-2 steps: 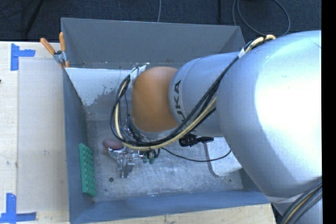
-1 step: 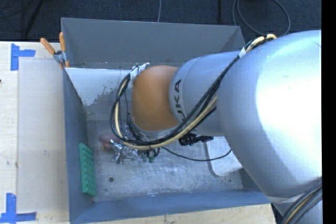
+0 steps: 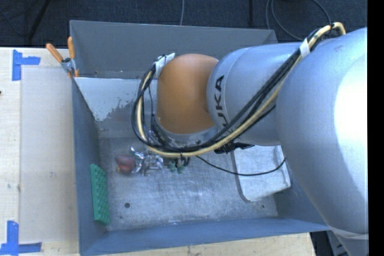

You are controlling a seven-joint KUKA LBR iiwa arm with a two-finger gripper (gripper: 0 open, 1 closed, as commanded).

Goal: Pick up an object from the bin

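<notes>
Down near bin [image 3: 180,45] floor, gripper [image 3: 147,162] sits just beside small reddish-brown lump [image 3: 125,163], left of middle (claw open or closed: cannot tell). Along left wall, green ribbed strip [image 3: 99,193].

The grey metal bin [image 3: 180,204] held a green ridged strip [image 3: 99,193] along its left wall and a small reddish lump [image 3: 125,163] mid-floor. A white sheet [image 3: 262,175] lay at the right.
</notes>
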